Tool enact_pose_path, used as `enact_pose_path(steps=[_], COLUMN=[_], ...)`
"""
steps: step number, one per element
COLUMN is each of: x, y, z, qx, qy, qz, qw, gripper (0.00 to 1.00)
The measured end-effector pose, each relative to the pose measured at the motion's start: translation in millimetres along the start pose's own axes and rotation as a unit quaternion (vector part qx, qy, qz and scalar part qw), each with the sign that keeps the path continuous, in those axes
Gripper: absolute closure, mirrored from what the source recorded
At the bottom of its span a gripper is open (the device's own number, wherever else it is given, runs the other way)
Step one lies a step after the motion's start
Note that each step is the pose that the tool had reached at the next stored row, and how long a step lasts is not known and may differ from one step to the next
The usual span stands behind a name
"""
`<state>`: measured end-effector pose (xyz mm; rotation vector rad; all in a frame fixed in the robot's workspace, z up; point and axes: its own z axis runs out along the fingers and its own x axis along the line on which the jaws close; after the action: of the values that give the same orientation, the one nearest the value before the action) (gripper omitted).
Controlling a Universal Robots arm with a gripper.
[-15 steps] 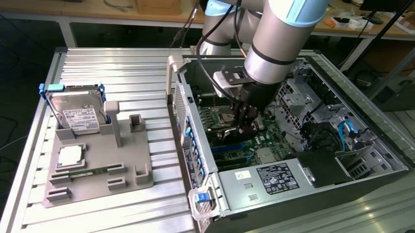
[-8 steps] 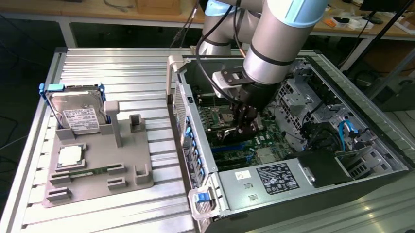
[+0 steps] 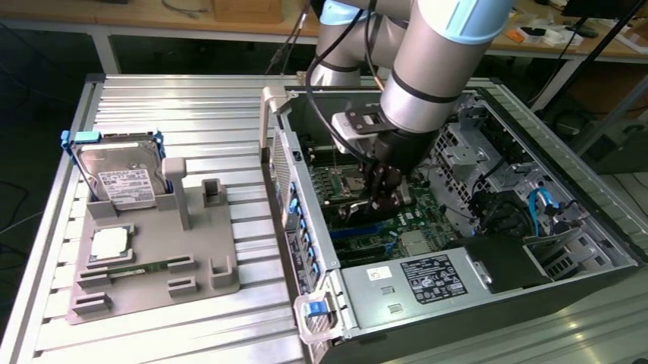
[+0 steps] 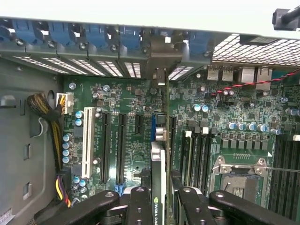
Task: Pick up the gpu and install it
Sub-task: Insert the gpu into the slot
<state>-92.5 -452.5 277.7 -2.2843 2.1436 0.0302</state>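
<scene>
Right, the arm [image 3: 430,68] is reaching down into the open computer case [image 3: 303,189], which lies on its side on the slatted metal surface [image 3: 182,106]. In the wrist view the jaws are clenched on the gpu [image 4: 158,164]. The card stands edge-on between them, one black finger on each face, with a green-and-white label showing at the gripped end. The gpu sits over the motherboard [image 4: 136,108] and runs straight towards the rear panel. Its far end reaches up to the slot openings below the row of blue clips [image 4: 61,33]. It lines up alongside a blue slot [image 4: 153,126]. The long black slots and the white slot [image 4: 88,140] are off to one side of it, the processor socket [image 4: 236,176] to the other. Whether its edge is down in a slot, I cannot tell from here.

Over on the exterior view's left, well apart from the case, a silver hard drive in a blue frame [image 3: 121,178] stands in a grey holder [image 3: 152,258]. At the near end of the case, the power supply [image 3: 430,277] shows its black label.
</scene>
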Motion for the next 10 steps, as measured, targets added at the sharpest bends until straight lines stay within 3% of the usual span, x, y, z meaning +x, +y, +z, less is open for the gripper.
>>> enact_pose_path(steps=[10], x=[0.8], y=[0.1], z=[0.1], qx=[-0.0011], qy=[-0.0003], qz=[0.0], qw=[1.0], gripper=[0.73])
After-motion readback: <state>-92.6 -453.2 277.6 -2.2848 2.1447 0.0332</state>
